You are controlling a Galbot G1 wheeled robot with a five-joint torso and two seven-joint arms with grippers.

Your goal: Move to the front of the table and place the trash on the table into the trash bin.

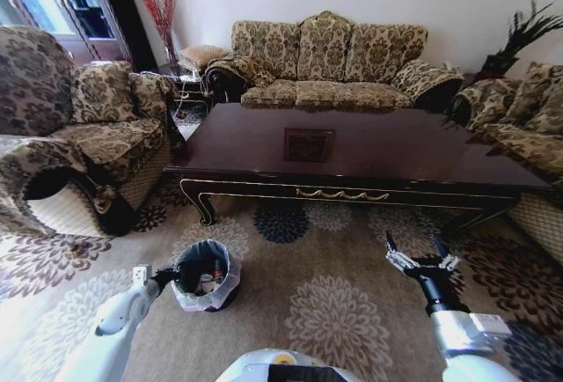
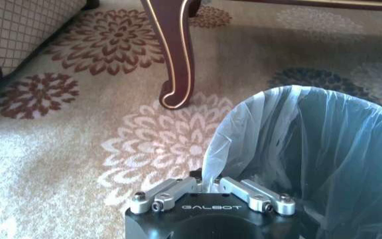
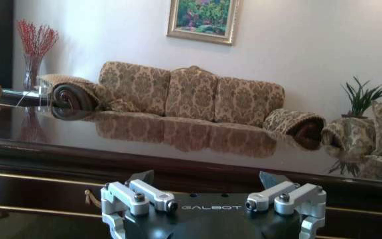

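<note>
Two arms reach forward from the robot over the flower-patterned carpet (image 1: pixel 334 312), one on each side. On the left, the left gripper (image 1: pixel 164 275) sits right at the near rim of the trash bin (image 1: pixel 207 274), a small round black bin on the carpet in front of the table's left leg (image 2: pixel 175 55); its fingers look drawn close together at the liner's edge, though whether they pinch the plastic cannot be told. A translucent whitish bag liner (image 2: pixel 257 124) folds over the rim, and inside lie small bits of trash (image 1: pixel 211 276), something red and white among them. Behind stands the table (image 1: pixel 352 149), long, glossy, dark reddish-brown with gold-trimmed apron, mirroring the patterned sofa (image 3: pixel 191 94). To the right, the right gripper (image 1: pixel 420 254) hovers above the carpet before the table's front edge, fingers spread wide, holding nothing
</note>
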